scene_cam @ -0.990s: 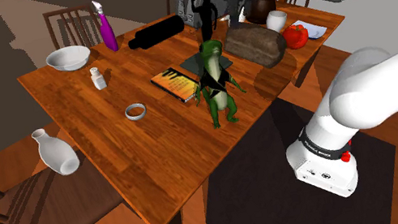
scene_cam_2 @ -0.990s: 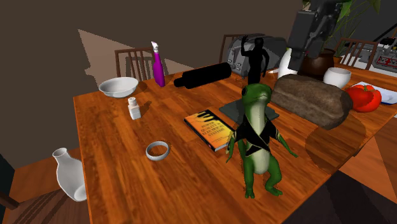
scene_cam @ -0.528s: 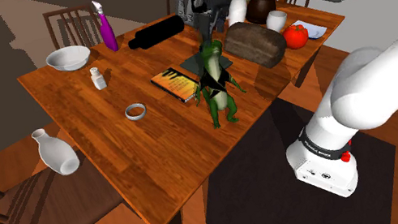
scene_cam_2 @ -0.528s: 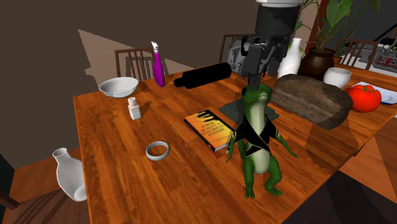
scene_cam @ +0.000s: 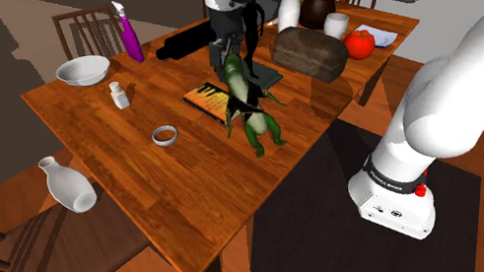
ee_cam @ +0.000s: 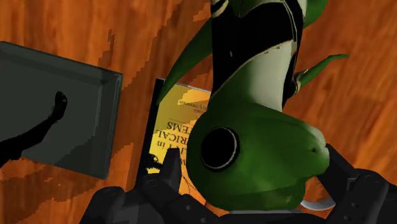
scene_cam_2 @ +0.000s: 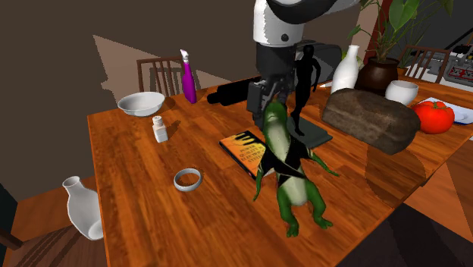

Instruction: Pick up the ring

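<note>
One ring lying free mid-table, gripper busy at the frog

Ring (scene_cam: 165,135): small pale band, flat on bare wood of the table (scene_cam: 141,201), well in from every edge. It lies between the white shaker (scene_cam: 119,95) and the yellow book (scene_cam: 209,101), with nothing touching it.

Gripper (scene_cam_2: 270,97): hangs over the book end of the table, well apart from the ring. The wrist view shows the fingers (ee_cam: 170,167) spread, with the head of the green frog figure (scene_cam: 251,111) between them. Whether either pad presses on the head, I cannot tell. The frog leans steeply toward the book.

Handling, as judged:
- Looks light and rigid, a thin-walled hoop, probably smooth.
- Not fragile, but likely to skate on the polished wood if nudged from one side.
- It sits low, so a pinch across the outside leaves little wall to bite on.
- Better hold: come straight down, one finger inside the hoop and one outside, and close on the wall.
- Alternative: straddle the full width and squeeze, keeping the tips right at the wood.
- Clear the frog first.
</note>
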Robot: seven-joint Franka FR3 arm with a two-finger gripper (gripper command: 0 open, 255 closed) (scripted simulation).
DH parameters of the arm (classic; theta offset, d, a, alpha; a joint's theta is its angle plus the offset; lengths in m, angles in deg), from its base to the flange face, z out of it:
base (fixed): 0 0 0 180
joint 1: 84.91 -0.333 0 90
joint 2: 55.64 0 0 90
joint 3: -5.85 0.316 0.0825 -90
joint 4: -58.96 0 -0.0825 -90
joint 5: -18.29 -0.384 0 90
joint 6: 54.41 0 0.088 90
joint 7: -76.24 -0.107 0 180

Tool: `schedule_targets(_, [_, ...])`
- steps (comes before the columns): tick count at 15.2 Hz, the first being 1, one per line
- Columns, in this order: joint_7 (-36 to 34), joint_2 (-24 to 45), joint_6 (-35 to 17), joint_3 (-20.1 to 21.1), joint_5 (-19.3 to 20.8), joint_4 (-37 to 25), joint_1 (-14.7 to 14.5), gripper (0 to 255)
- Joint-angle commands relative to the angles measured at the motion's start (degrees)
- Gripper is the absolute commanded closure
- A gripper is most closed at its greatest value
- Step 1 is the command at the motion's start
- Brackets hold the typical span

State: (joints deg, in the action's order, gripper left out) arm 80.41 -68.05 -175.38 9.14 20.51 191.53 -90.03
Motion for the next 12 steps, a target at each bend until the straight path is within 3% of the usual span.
schedule_targets(1, [-0.2,4.9,-2.4,0.7,0.2,-1.9,-0.5,0])
schedule_targets(12, [-1.7,28.3,-9.3,3.3,3.6,-17.5,-3.6,0])
